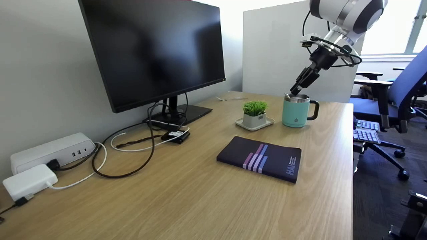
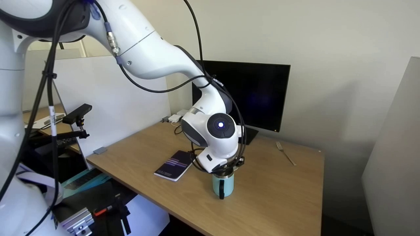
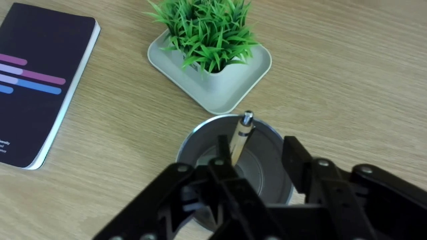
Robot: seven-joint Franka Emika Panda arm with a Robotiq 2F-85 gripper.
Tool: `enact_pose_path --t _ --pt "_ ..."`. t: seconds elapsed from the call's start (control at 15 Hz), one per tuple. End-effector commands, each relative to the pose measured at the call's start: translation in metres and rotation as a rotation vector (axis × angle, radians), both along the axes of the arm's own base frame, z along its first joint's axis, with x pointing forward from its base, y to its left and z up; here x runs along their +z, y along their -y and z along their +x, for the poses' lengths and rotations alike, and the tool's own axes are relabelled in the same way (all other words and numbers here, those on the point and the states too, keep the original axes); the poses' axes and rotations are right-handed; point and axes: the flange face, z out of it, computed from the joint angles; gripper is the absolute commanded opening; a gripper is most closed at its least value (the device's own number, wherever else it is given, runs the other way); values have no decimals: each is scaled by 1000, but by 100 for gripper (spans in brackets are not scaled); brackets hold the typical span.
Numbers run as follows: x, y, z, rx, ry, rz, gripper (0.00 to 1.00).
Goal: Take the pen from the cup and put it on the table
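The teal cup (image 1: 295, 113) stands upright on the wood table (image 1: 206, 200); it also shows in an exterior view (image 2: 229, 185) under the arm. In the wrist view I look down into the cup (image 3: 263, 128). The pale yellowish pen (image 3: 240, 136) leans in it, its silver end at the rim; that end shows in an exterior view (image 1: 287, 95). My gripper (image 3: 255, 145) is open and empty over the cup, fingers apart. The left finger in the wrist view overlaps the pen's lower part; contact cannot be told. In an exterior view the fingertips (image 1: 296, 90) are just above the rim.
A potted plant (image 3: 213, 33) on a grey tray stands close beside the cup. A dark notebook (image 1: 260, 158) lies in front of them. A monitor (image 1: 160, 50), loose cables (image 1: 151, 150) and a white power box (image 1: 53, 150) are along the wall. A fork (image 2: 285, 153) lies at the back.
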Motion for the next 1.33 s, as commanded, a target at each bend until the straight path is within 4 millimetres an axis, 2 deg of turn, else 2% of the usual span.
enact_pose_path --t 0.0,0.07,0.13,0.47,0.87,0.93,1.0,1.13,1.27 --pt "-5 -2 5 13 14 -4 40" --pt "-6 -3 6 15 12 -3 37" --pt "-8 -4 6 17 11 -2 40" --pt "-14 -10 9 31 13 0 40" --pt "-18 -15 13 46 21 0 36" --pt "-18 -16 14 47 22 0 28" --pt "-18 -16 14 48 24 -1 13" --pt "-18 -16 13 50 30 -3 2" --pt "-18 -15 13 47 38 -2 0"
